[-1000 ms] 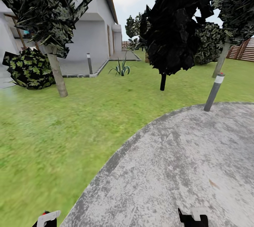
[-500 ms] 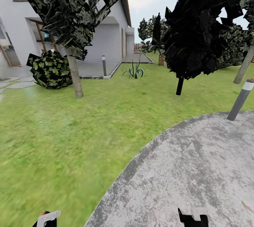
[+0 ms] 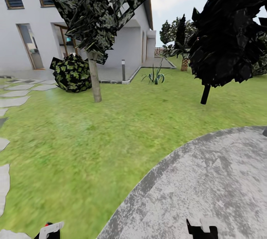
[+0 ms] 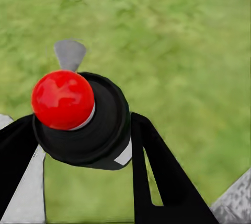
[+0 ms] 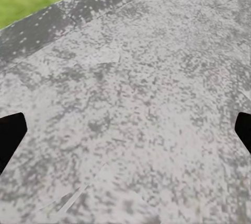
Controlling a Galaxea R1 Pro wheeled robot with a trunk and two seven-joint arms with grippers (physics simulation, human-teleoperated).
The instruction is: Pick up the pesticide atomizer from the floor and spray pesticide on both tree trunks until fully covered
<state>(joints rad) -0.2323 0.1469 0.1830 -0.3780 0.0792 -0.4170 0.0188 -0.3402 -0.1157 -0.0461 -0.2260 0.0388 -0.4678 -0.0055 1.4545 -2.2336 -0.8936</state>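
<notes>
Robot in transit, garden lawn (image 3: 74, 138). Pale-trunked tree (image 3: 94, 79) upper left of frame. Atomizer location: in left hand. Right hand (image 5: 125, 130) wide apart, empty. Left hand (image 4: 86, 182) around red-knobbed black atomizer; closure unclear.

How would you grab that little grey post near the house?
Probably by its bare middle shaft, pinched from both sides. The post is slim and stands upright, so come in level from the open lawn side; the house is behind it.
</notes>
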